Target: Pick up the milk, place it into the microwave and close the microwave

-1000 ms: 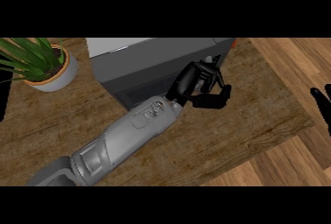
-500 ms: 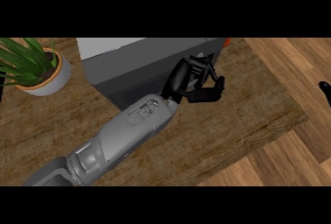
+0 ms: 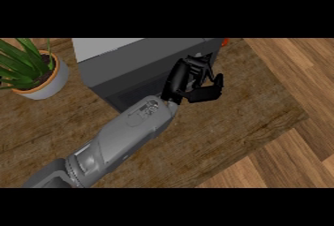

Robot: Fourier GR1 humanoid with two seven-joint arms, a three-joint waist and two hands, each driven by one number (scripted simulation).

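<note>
Head view, the only one.

- Grey left forearm (image 3: 124, 137) comes in from lower left, runs diag. up-right over the brown wood-grain counter top (image 3: 222, 128).
- Black left hand (image 3: 195, 84): fingers curled in, thumb out to the right. Light grey part seen inside the curl, so I read it as prob. the microwave's door handle.
- The hand sits at the right front corner of the dark grey box-shaped microwave (image 3: 130, 75), touching or just off it; can't tell which.
- Milk: not visible anywhere. Small orange-red bit (image 3: 225, 42) at the microwave's far right corner; can't tell what it is.
- Key relation: the microwave's long front face runs left from the hand and toward the arm. Any push to close it prob. goes leftward and away.
- Right hand not in shot, so the left hand is nearer.
- Green leafy plant in pale pot (image 3: 46, 84) at left, well apart from the hand.
</note>
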